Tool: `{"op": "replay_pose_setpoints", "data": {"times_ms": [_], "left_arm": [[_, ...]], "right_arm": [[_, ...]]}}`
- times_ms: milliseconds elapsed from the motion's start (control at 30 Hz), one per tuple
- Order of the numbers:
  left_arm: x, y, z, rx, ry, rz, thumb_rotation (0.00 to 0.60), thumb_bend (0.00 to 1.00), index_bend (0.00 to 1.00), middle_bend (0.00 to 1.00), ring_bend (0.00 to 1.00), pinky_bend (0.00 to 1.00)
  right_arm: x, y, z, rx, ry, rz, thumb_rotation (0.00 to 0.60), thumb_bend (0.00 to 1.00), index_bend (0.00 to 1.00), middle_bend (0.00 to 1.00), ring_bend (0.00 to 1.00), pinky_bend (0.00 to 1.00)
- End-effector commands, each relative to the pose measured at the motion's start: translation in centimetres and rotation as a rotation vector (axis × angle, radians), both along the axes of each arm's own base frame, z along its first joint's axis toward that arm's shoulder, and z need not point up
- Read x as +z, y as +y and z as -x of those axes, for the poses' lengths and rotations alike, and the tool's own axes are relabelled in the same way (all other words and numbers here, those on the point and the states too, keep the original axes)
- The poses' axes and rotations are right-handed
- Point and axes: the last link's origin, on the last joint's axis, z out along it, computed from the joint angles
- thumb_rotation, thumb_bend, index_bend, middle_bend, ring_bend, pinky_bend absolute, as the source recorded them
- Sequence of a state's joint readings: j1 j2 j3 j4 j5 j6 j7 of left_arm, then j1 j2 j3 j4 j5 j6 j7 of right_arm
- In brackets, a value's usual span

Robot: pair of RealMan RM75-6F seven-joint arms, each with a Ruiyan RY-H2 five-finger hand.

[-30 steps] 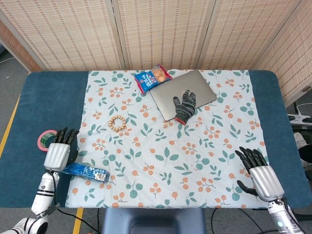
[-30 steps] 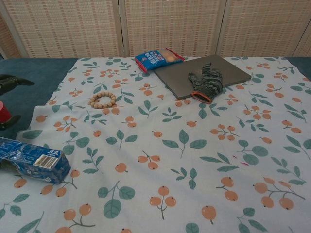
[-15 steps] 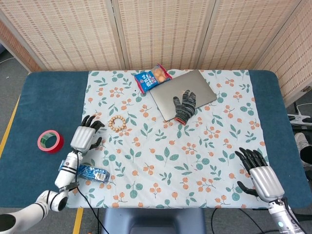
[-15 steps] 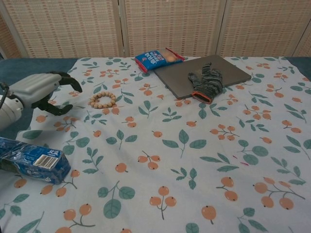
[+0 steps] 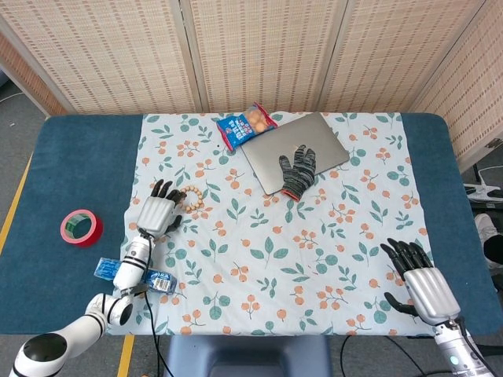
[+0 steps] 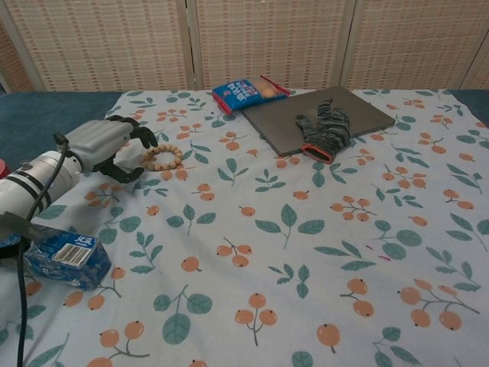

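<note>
My left hand (image 5: 159,210) (image 6: 108,145) hovers over the floral cloth with its fingers apart and nothing in it. Just right of its fingertips lies a wooden bead bracelet (image 5: 189,198) (image 6: 161,157). Under the left forearm sits a blue packet (image 5: 149,279) (image 6: 65,256). My right hand (image 5: 418,280) hovers open near the cloth's front right corner, seen only in the head view. At the back lie a grey laptop (image 5: 295,151) (image 6: 317,117) with a dark knit glove (image 5: 299,170) (image 6: 327,128) on it, and a blue snack bag (image 5: 247,126) (image 6: 247,92).
A red tape roll (image 5: 81,227) lies on the blue table cover (image 5: 78,165) left of the cloth. A woven screen (image 5: 259,47) closes off the back. The floral cloth (image 5: 314,259) spreads across the middle of the table.
My left hand has moved right and forward from beside the tape roll to just beside the bead bracelet. The right hand has stayed put.
</note>
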State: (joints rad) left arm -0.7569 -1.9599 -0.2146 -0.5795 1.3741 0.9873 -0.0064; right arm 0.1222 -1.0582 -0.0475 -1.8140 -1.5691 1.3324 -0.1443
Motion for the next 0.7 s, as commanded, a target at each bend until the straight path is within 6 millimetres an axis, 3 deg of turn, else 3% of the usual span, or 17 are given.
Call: {"op": "replay_pose_setpoints", "data": {"times_ms": [33,700], "left_arm": [[-0.8,0.1,-0.3,0.001,0.014,0.014,0.6,0.43,0.29,0.28,0.07,0.03],[-2.1,0.9,-0.8,0.006,0.096,0.027,0.6,0.43,0.4,0.4,0.13,0.03]], "right_arm": [[0.0,0.0,0.0,-0.002,-0.001,-0.001,0.6,0.21,0.0,0.0,0.0,0.0],[0.6,0.2,0.0,-0.005,-0.007,-0.004,0.6,0.21,0.0,0.0,0.0,0.0]]}}
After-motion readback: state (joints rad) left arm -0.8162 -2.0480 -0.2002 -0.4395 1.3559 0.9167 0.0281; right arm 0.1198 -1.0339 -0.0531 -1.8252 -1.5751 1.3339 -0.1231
